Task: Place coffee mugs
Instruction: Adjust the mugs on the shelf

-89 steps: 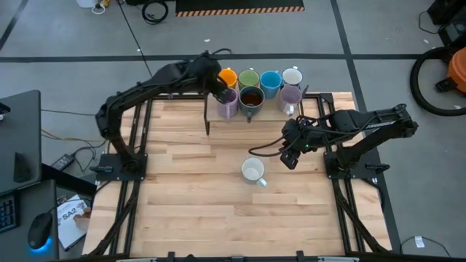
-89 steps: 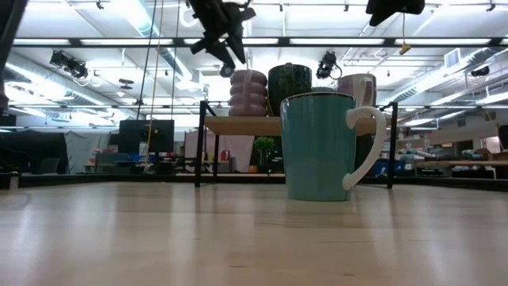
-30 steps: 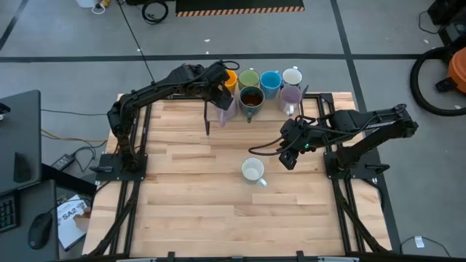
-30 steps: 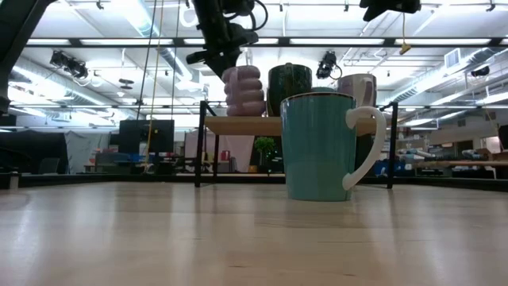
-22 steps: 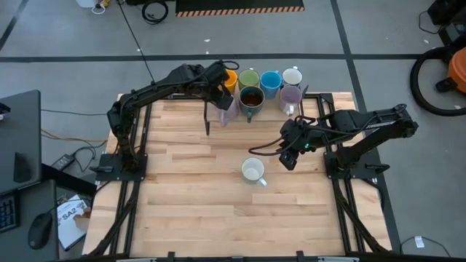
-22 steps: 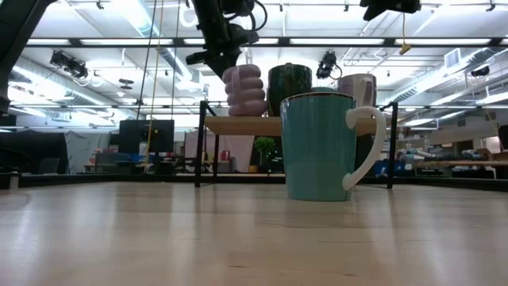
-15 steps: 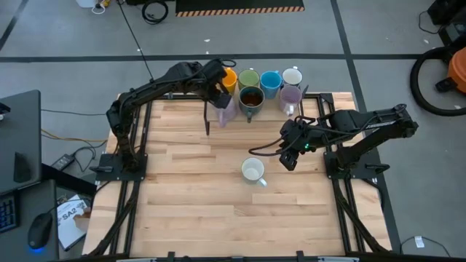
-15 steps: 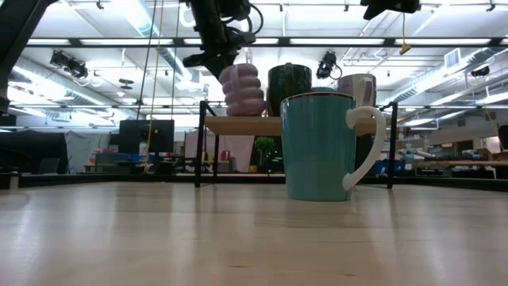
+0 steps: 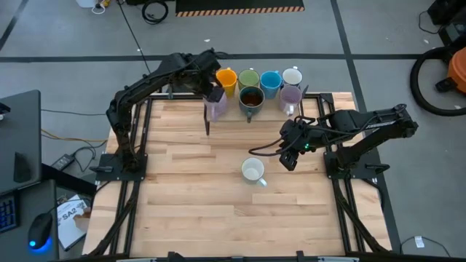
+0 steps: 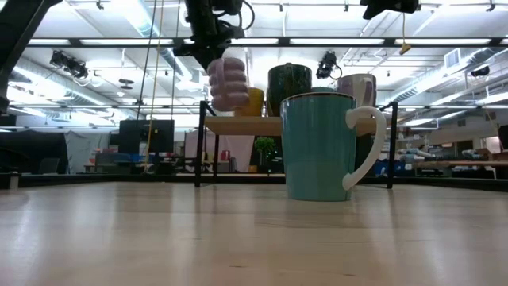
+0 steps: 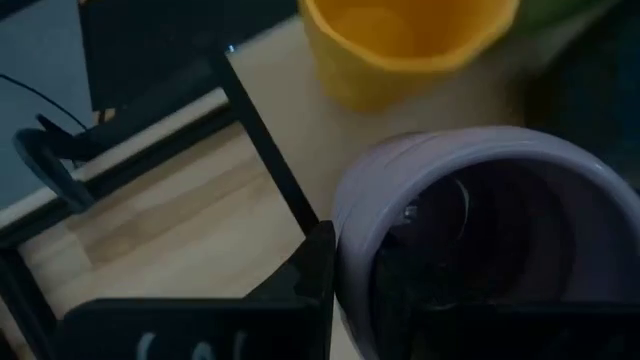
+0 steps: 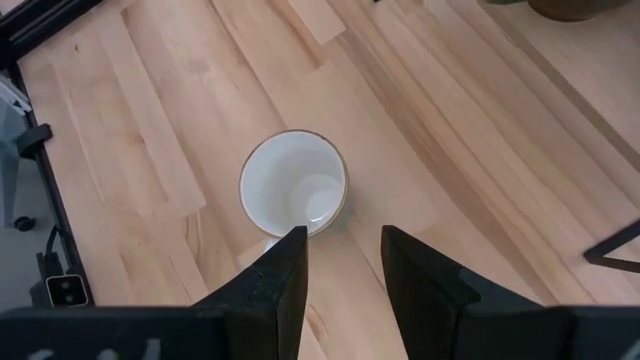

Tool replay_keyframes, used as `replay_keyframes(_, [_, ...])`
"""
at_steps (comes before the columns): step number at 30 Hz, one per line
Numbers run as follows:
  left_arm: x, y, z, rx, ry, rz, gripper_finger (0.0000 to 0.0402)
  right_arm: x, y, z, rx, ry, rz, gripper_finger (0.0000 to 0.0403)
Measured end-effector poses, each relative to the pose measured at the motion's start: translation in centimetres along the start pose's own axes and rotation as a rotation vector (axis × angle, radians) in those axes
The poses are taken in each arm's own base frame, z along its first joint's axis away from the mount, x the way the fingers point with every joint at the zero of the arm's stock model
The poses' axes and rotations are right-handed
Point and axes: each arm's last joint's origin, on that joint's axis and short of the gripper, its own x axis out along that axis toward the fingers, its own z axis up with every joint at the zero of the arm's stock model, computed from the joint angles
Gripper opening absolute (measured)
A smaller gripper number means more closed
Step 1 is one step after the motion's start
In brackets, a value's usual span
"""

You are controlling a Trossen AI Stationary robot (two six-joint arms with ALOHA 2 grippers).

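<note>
Left pincer (image 9: 213,100) pinches lilac mug (image 9: 215,108) by its rim, held above shelf's left end | white mug (image 9: 253,171) sits on tabletop well below part-open right pincer (image 9: 288,161)

A wooden table (image 9: 189,204) stood on a grey floor (image 9: 65,36), with a raised shelf (image 10: 238,125) at its far edge and a black-and-yellow striped mat (image 9: 240,9) beyond.

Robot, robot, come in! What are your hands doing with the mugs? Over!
Left hand shut on lilac mug, lifted off the shelf. Right hand open, above white mug on table. Nothing in the way.
</note>
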Motion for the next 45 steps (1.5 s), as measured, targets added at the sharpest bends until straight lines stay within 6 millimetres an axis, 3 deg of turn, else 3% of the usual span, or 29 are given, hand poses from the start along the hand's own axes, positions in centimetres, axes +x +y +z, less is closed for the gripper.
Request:
replay_keyframes(15, [0.1,-0.1,0.0,0.012,-0.011,0.021,0.0043,0.0,0.2,0.2,0.015,-0.025,0.023,0.0135])
replay_keyframes(22, [1.9,-1.2,-0.1,0.058,0.025,0.043,0.0043,0.0,0.3,0.3,0.017,-0.032,0.035,0.0135])
replay_keyframes(35, [2.1,-1.2,0.0,0.059,0.01,0.067,0.0043,0.0,0.4,0.3,0.02,-0.015,0.055,0.0135])
replay_keyframes(45, [2.1,-1.3,0.2,0.054,-0.008,0.061,0.0091,0.0,0.4,0.3,0.014,-0.019,0.049,0.0135])
